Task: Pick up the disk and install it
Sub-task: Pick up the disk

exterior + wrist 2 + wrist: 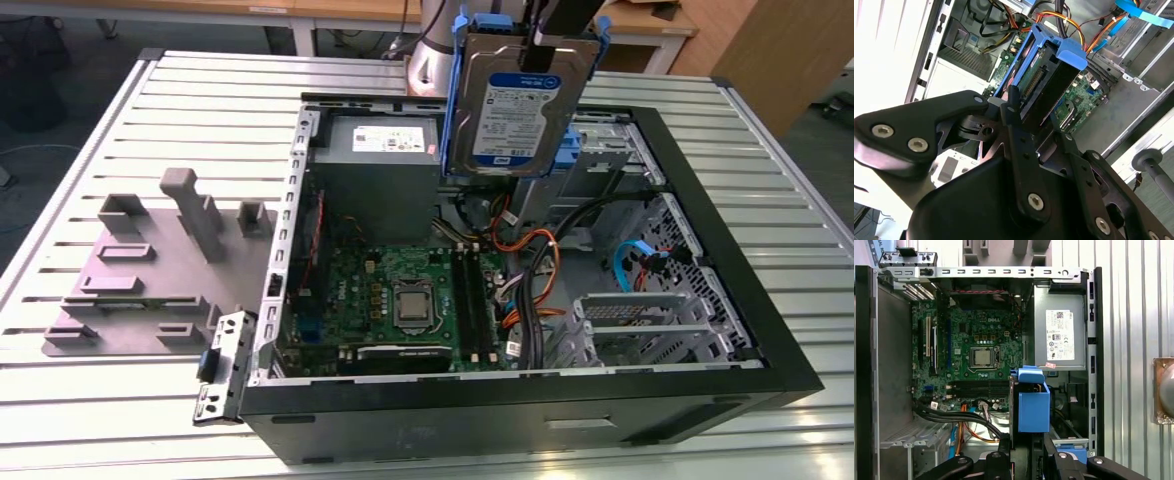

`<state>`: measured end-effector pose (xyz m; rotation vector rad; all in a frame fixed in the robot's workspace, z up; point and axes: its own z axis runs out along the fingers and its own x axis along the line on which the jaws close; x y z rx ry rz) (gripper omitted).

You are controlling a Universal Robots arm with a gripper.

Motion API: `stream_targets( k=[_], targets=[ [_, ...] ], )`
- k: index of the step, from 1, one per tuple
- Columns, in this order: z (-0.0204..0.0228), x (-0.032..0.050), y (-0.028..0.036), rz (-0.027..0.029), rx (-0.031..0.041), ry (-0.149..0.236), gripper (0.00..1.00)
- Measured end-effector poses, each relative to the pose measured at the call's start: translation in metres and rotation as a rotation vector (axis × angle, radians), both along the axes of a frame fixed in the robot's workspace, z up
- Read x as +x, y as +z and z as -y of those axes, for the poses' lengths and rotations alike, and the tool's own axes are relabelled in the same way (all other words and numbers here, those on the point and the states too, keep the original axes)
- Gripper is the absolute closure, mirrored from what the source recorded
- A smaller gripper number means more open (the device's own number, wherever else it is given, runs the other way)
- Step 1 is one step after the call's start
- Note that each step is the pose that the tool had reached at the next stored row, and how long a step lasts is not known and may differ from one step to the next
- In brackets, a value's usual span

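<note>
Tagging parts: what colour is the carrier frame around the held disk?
Blue carrier frame, clearest in the first wrist view.

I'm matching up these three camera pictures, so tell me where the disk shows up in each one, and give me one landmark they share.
Exterior view: the disk hangs upright at upper centre, above the open computer case.
Second wrist view: the disk is end-on, clamped in the gripper.
First wrist view: the disk's blue frame stands edge-on beside the motherboard.
Shared landmark: the green motherboard, in all three.

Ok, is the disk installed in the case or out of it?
Out: the gripper holds the disk upright above the open case.
</note>
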<state>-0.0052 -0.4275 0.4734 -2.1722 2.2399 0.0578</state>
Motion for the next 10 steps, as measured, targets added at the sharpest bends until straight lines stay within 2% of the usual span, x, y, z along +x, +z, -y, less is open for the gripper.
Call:
stream_targets(
  k=[4,6,10],
  targets=[
    [0.0059,0.0000,-0.0001,-0.0001,0.0003,0.000,0.65],
    [0.0143,-0.0001,-0.0001,0.0000,0.0009,0.000,0.65],
    [0.0222,0.0000,-0.0001,-0.0001,0.0012,0.000,0.65]
  ],
)
